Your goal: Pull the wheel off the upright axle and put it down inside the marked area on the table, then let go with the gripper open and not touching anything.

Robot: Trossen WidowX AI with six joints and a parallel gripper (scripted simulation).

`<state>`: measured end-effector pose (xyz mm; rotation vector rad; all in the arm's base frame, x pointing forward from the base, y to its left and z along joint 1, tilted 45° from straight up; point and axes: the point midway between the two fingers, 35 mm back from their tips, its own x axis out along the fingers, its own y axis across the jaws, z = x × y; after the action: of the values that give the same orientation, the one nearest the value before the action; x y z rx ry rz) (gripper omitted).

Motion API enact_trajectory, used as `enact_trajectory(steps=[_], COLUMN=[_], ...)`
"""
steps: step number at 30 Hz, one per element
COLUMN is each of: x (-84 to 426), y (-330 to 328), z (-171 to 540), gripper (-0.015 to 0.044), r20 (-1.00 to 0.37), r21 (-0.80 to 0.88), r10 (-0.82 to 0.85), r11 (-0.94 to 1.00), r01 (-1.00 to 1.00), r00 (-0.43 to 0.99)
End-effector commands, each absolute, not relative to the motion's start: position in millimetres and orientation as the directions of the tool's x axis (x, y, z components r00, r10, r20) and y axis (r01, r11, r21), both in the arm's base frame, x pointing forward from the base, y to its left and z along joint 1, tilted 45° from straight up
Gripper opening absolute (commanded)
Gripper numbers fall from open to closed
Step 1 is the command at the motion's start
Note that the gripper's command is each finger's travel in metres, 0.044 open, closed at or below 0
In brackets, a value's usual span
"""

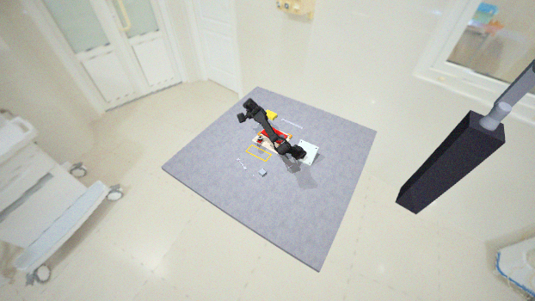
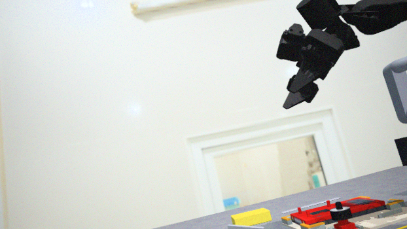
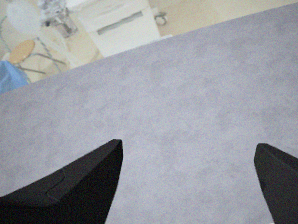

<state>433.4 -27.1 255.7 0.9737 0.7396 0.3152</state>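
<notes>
Black wheel (image 2: pixel 340 213) sits on its axle; the gripper (image 2: pixel 300 92), high above with fingers apart and empty, should descend squarely astride it.

Matt grey felt-like table (image 1: pixel 275 206); matt black wheel (image 2: pixel 340 214), plastic-looking.

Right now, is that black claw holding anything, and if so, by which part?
Nothing is held. The gripper hangs open high above the table, with bare mat between its fingers; the black wheel sits on its axle.
</notes>
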Motion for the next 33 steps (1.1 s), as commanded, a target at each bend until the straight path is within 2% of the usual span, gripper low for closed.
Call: enact_trajectory(steps=[1,7,11,13,27,33], x=[427.5,398.6,369.9,361.7,361.8,361.2], y=[-19.4,-7.4,2.3,4.9,8.9,28.7], z=[178.9,119.9,91.3,85.8,86.9,65.9], gripper=[0.03,0.03,0.03,0.03,0.03,0.03], r20=[-0.626,-0.734,-0.734,-0.721,-0.719,-0.719], r21=[0.723,0.66,0.678,0.693,0.695,0.695], r10=[0.593,0.644,0.679,0.687,0.688,0.688], r11=[0.684,0.751,0.729,0.711,0.708,0.708], r01=[0.094,0.005,-0.095,-0.122,-0.126,-0.126], r00=[0.506,0.215,-0.025,-0.091,-0.099,-0.098])
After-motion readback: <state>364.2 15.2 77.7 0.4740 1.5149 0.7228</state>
